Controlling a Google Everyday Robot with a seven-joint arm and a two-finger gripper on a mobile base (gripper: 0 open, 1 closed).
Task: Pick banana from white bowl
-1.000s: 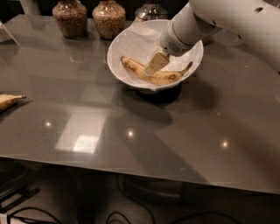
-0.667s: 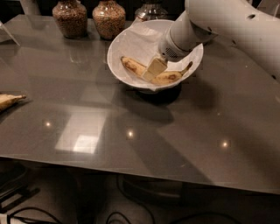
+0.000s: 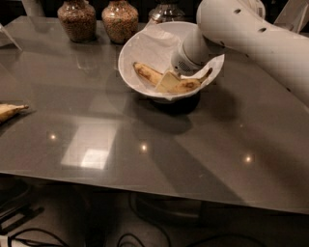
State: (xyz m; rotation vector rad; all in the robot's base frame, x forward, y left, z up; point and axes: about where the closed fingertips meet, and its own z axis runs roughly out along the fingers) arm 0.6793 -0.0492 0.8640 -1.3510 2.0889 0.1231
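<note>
**Gripper down in the white bowl, on the banana**

The white bowl (image 3: 126,67) stands on a dark base (image 3: 177,103) on the far half of the grey table (image 3: 193,149), right of centre. It is lined with crumpled white paper (image 3: 150,44), one corner of which sticks out over the right rim. The banana (image 3: 146,73) lies across the bowl's near side, spotted brown, with its dark stem pointing up at the right rim.

The gripper (image 3: 169,82) reaches into the bowl from the right and sits on the middle of the banana, covering that part of it. Whether it has closed on the fruit cannot be told. The white arm (image 3: 251,36) spans the far right corner of the table above it.

Behind the bowl, along the far edge, stand two glass jars (image 3: 77,20) of brown grains, with a third glass vessel (image 3: 166,9) just beyond the rim, its contents not clear. A paler banana (image 3: 9,111) pokes in at the left edge, well apart from the bowl.

The near half of the table is open surface. Below its near edge lie dark cables (image 3: 145,236) on the floor.
</note>
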